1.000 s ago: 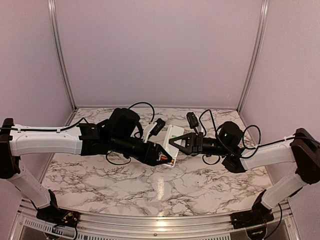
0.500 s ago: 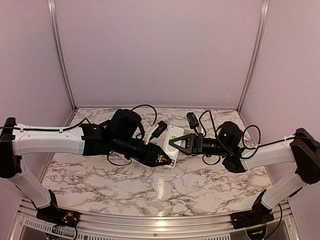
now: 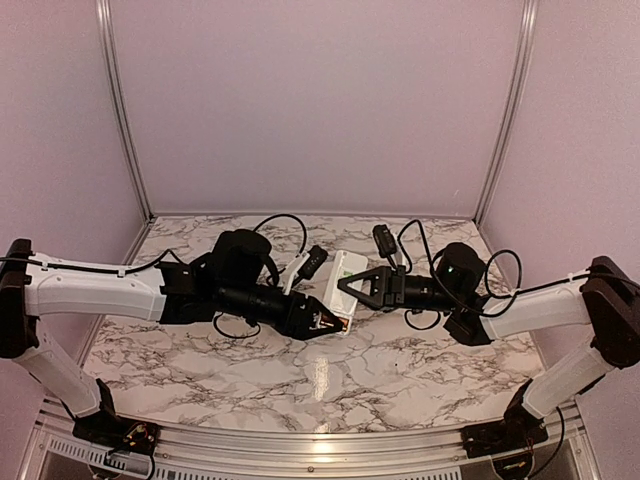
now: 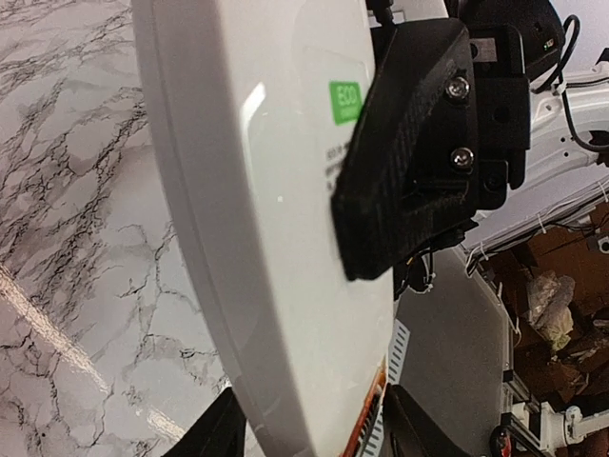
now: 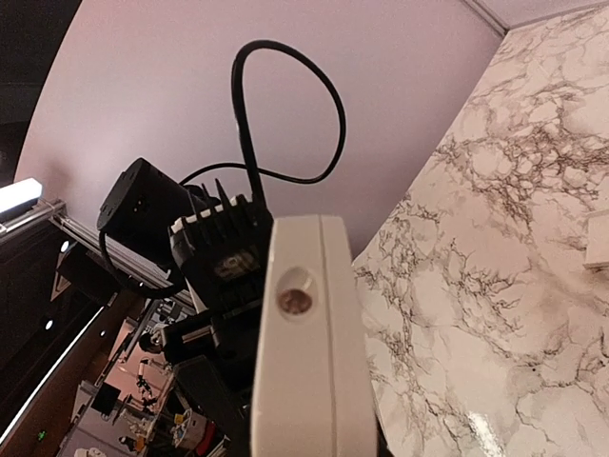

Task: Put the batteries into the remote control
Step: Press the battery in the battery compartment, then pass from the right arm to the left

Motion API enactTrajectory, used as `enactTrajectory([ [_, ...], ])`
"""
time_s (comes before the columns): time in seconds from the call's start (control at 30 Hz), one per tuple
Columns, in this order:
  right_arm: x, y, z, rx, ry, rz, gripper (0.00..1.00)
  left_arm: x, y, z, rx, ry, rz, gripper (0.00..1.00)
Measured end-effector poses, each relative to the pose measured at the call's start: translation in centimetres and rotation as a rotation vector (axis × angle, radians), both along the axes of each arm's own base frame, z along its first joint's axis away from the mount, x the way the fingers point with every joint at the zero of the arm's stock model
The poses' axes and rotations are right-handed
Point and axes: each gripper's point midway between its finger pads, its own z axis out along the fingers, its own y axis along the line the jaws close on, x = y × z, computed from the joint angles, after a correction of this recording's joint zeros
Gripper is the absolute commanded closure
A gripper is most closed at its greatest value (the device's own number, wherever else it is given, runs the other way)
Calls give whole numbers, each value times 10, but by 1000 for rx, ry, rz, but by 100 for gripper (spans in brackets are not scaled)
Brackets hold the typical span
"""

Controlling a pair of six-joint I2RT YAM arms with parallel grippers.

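The white remote control (image 3: pixel 350 262) is held off the table at centre, clamped on its sides by my right gripper (image 3: pixel 344 285). In the left wrist view its plain back (image 4: pixel 266 190) with a green sticker fills the frame, and a black right finger (image 4: pixel 409 143) presses on it. In the right wrist view I see it end-on (image 5: pixel 309 381). My left gripper (image 3: pixel 335 322) is at the remote's near end, closing on the orange-copper battery (image 3: pixel 339 322), which shows as an orange strip (image 4: pixel 377 405) against the remote's edge. The yellowish-gold battery is out of view.
The marble table (image 3: pixel 300 380) lies below both grippers. A small white piece (image 5: pixel 598 238) lies on the table at the right edge of the right wrist view. Pale walls and metal posts (image 3: pixel 120 110) enclose the back and sides.
My left arm has sunk and shifted slightly nearer, its wrist turning, while its tip stays at the remote's near end. The right arm and remote have not moved.
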Motion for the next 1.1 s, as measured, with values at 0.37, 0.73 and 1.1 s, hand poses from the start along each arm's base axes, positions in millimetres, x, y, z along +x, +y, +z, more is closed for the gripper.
enactTrajectory([
  [0.37,-7,-1,18,67,-10,33,100,13,-3,42,-237,-1,12,67],
  [0.73,-16,-2,29,92,-79,64,64,7,-4,60,-321,26,-52,96],
  [1.1,-25,-2,18,-10,-80,127,53,-20,-1,43,-195,-16,-259,100],
])
